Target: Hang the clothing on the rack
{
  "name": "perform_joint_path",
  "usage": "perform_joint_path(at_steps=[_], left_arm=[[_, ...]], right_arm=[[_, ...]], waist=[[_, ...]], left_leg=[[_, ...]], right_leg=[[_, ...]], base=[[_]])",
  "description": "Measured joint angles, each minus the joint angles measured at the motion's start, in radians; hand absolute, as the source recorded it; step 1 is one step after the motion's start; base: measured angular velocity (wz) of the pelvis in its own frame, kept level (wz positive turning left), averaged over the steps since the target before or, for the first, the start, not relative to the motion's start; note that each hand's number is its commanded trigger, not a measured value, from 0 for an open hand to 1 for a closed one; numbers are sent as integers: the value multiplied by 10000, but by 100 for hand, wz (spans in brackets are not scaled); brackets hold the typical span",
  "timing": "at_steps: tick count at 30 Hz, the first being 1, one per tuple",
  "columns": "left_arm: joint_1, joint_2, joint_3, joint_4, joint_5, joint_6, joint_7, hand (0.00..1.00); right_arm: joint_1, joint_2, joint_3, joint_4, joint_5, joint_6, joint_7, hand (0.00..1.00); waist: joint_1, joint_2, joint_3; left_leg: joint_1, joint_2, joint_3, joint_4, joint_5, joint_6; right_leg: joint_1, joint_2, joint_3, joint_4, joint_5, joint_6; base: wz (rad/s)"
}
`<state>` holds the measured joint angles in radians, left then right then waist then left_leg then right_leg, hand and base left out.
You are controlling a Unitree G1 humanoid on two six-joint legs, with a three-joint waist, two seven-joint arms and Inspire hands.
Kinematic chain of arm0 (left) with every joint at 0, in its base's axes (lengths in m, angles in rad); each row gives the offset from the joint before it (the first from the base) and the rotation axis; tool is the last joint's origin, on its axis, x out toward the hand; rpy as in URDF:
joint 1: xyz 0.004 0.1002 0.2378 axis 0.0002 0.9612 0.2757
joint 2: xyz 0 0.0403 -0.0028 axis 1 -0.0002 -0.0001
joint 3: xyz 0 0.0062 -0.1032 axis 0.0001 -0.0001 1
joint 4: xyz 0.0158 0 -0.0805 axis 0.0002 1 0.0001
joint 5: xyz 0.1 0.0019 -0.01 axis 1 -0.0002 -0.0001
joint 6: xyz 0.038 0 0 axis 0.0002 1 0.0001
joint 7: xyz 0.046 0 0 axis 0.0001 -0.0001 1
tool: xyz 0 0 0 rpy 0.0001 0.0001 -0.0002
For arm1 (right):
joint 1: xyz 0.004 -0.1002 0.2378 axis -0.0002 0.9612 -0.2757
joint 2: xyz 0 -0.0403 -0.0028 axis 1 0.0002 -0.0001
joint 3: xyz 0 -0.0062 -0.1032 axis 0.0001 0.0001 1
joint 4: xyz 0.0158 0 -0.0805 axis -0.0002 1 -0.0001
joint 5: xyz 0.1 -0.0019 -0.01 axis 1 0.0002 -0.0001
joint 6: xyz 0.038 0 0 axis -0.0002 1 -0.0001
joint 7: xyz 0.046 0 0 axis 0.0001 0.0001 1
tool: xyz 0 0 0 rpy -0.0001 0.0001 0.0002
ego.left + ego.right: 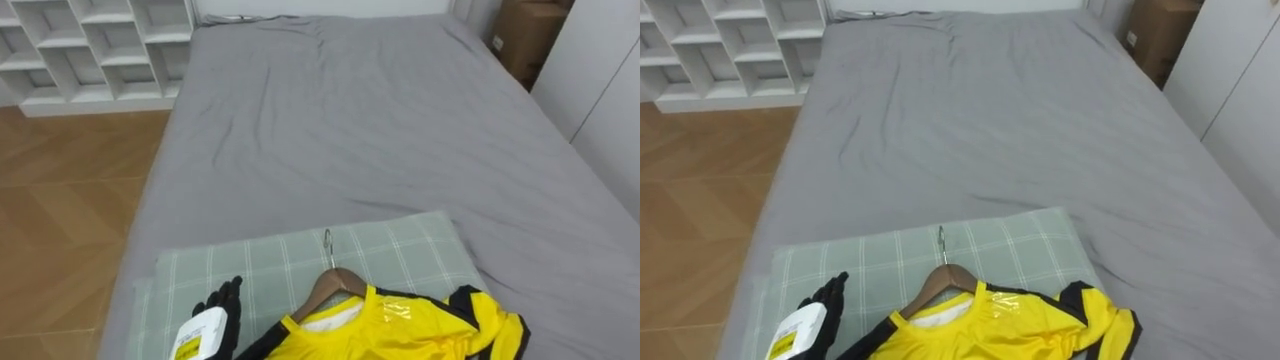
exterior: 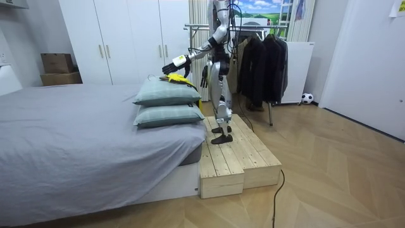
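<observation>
At the foot of the bed [image 1: 350,120], the robot stands on a wooden platform [image 2: 234,158] and faces down the grey cover. Two checked pillows are stacked at this end, and on the top pillow [image 1: 400,250] lies a yellow shirt [image 1: 400,330] with black trim. The shirt is already on a wooden hanger [image 1: 335,283], whose metal hook points up the bed and rests on the pillow.

The left robot hand [image 1: 218,303] is stretched out low over the pillow, just left of the shirt's collar, with straight, spread fingers that hold nothing. I cannot tell whether it touches the pillow. The right robot hand [image 2: 204,78] hangs beside the robot's hip in the room view; it is open.

Behind the robot stands a rack [image 2: 259,57] with dark coats. A white shelf [image 1: 90,45] stands left of the bed's far end, and a cardboard box [image 1: 525,35] to its right.
</observation>
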<state>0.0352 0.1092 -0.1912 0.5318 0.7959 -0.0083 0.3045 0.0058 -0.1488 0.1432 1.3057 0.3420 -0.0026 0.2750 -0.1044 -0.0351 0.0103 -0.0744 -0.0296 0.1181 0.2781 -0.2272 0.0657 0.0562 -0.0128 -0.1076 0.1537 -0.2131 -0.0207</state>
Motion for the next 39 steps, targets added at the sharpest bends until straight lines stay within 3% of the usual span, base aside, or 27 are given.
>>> perform_joint_path(at_steps=[6, 15, 20, 28, 39], left_arm=[[-298, -37, 6, 232, 1, -269, 0, 0], [-851, -48, 21, 399, 2, -279, 2, 0], [-1469, -76, 20, 944, 3, -280, 132, 0], [-2066, -241, -108, 1187, -890, -280, 416, 0], [-2134, -322, -905, 1780, -1360, -313, 359, 0]], right_arm=[[-21, 9, 111, 0, -23, -103, -29, 0], [-77, 14, 137, 58, -95, -102, -171, 0], [-233, 16, 329, 179, 71, -116, -368, 0], [-625, 82, 484, 391, 152, 16, -535, 0], [-870, 88, 1114, 563, 297, 40, -765, 0]], waist=[[-33, -86, 25], [-30, -108, 5], [-49, -93, 0], [-412, -75, 1], [-346, 13, 71]], left_leg=[[-42, 14, 76, -7, 1, -1], [-208, 9, 45, -7, 1, -1], [-405, 10, 24, 6, 5, -5], [-895, 5, -127, 269, 5, -5], [-863, 4, -161, 215, 6, -6]], right_leg=[[-75, 0, 81, -2, 0, 0], [-233, -6, 75, -7, 0, 0], [-400, -1, 36, -10, 0, 0], [-692, -6, -191, 0, 1, 1], [-683, -11, -259, -9, 1, 0]], base=[[-2], [0], [0], [7], [0]])
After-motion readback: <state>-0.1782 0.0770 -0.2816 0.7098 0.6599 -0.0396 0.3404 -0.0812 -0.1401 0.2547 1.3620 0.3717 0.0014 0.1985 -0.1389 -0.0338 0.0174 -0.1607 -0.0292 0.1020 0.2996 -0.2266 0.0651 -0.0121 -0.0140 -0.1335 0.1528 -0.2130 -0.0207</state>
